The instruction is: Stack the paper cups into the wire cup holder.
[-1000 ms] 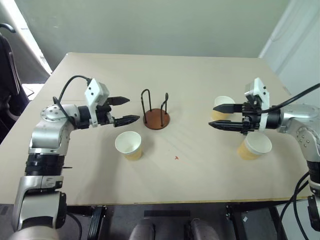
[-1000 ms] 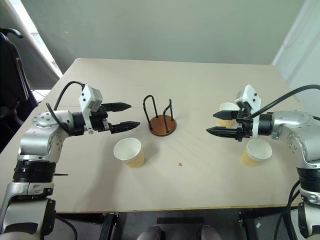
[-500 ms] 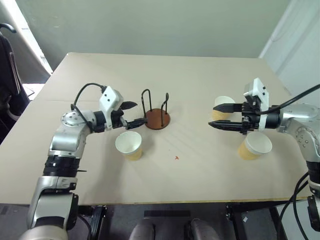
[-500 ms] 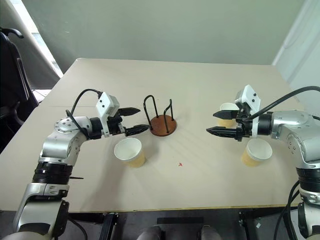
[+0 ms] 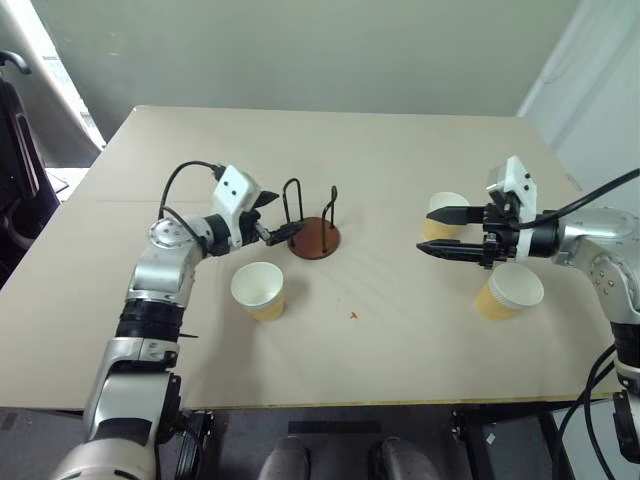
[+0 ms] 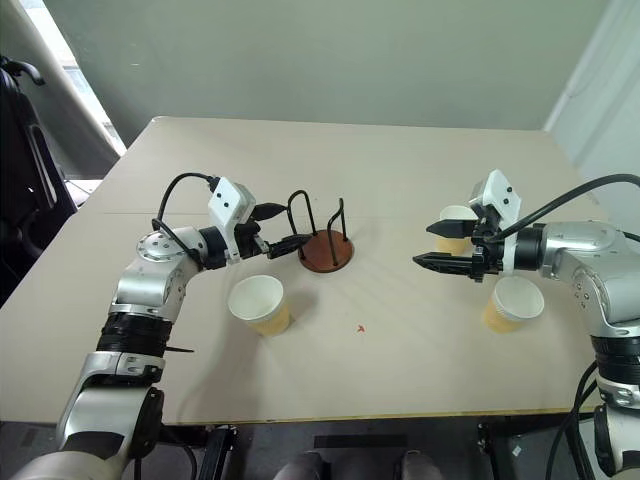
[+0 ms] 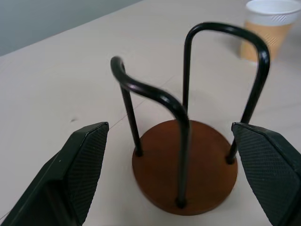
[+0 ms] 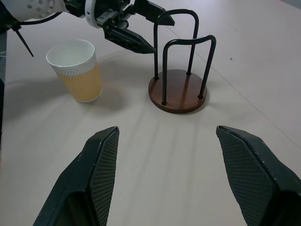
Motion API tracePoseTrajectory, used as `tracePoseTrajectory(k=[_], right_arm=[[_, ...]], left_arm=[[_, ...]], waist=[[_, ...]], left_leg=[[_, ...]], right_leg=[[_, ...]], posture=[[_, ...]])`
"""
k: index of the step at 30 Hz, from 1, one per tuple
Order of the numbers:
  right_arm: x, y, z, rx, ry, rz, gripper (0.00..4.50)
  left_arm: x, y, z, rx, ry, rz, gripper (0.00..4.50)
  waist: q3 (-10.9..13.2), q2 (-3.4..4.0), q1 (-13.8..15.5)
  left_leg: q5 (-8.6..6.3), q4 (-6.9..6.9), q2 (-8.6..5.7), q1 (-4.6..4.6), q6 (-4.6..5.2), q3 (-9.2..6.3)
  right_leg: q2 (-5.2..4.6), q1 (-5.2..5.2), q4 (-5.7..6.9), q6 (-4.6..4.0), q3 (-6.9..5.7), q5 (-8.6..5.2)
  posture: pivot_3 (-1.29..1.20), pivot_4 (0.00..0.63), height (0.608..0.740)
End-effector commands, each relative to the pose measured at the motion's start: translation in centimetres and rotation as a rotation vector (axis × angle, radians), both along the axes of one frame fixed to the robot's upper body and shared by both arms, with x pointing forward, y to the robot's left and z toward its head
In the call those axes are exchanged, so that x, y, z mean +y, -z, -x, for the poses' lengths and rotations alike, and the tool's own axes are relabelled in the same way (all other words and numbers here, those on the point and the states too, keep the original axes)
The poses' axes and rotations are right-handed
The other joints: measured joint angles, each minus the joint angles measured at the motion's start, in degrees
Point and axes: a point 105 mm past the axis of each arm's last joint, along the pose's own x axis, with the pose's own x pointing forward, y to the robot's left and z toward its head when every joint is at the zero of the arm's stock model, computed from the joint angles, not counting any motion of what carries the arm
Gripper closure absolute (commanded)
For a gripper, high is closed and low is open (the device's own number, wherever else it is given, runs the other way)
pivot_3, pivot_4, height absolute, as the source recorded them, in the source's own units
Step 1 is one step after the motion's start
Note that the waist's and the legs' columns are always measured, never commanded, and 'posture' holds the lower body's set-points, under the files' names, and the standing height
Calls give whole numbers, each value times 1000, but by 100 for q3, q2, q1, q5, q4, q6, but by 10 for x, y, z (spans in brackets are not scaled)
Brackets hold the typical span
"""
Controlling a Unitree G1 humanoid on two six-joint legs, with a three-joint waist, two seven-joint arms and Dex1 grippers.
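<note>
The holder point(image 5: 313, 225) stands upright near the table's point(image 5: 400, 160) middle, just ahead of our left claw point(image 5: 272, 217), whose wide-open, empty jaws flank its near loop. One cup point(image 5: 258, 290) sits just beside it toward the front edge. Our right claw point(image 5: 440, 232), also open and empty, hovers by two cups point(image 5: 445, 214) point(image 5: 508, 291) near the right edge.

1. The far cup point(image 5: 440, 214) on the right is partly covered by the right gripper point(image 5: 447, 233)'s upper finger, but you can still see its lower wall.
2. The cup point(image 7: 269, 23) in the left wrist view is cut off by the top edge, and its rim runs out of the picture.
3. The left gripper point(image 7: 174, 179)'s fingers run off the bottom corners there.
4. The small red mark point(image 5: 353, 316) on the table point(image 5: 400, 160) is tiny, but you can make it out.
</note>
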Motion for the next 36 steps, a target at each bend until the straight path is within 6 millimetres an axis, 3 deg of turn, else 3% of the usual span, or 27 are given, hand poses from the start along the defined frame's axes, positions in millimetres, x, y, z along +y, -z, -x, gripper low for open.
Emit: tracePoseTrajectory(k=[1,9,10,13,22,23,30,36], right_arm=[[0,-10,0,-50,-3,1,1204],[2,-10,-3,-66,1,2,1204],[3,-11,-2,-67,-2,0,1179],[5,-12,-2,-70,-6,-4,1166],[4,-17,1,-80,-12,-11,1166],[4,-18,1,-81,-15,-11,1166],[1,-22,2,-88,-24,2,1166],[-1,-32,11,-84,-55,11,1166]], left_arm=[[-3,-10,-3,-52,8,-8,0],[-9,9,-12,-23,-11,5,0],[-10,11,-13,-20,-10,10,178],[-12,16,-17,-21,-20,20,929],[-25,10,-20,-38,0,34,4331],[-26,9,-20,-40,4,34,4459],[-33,-7,-18,-47,53,49,4459],[-48,-30,-3,-47,192,28,4459]], waist=[[0,0,2],[0,0,6],[0,0,5],[0,0,4],[0,0,9],[0,0,8],[0,0,8],[1,-1,23]], left_leg=[[0,1,0,0,0,0],[-1,5,0,0,2,0],[-1,5,0,0,2,0],[-1,4,0,0,2,1],[-2,7,-1,-1,3,2],[-2,7,-1,-1,3,2],[-2,8,-2,-2,4,5],[-2,9,-2,-6,4,5]], right_leg=[[0,0,0,0,0,0],[0,1,1,1,1,1],[0,1,1,1,1,1],[0,1,1,1,0,1],[1,1,0,2,-1,1],[1,1,0,2,0,1],[2,1,0,3,0,2],[5,0,-2,3,-1,2]], posture=[[0,150,740],[0,150,740],[0,150,740],[0,150,740],[0,150,740],[0,150,740],[0,150,740],[0,150,740]])
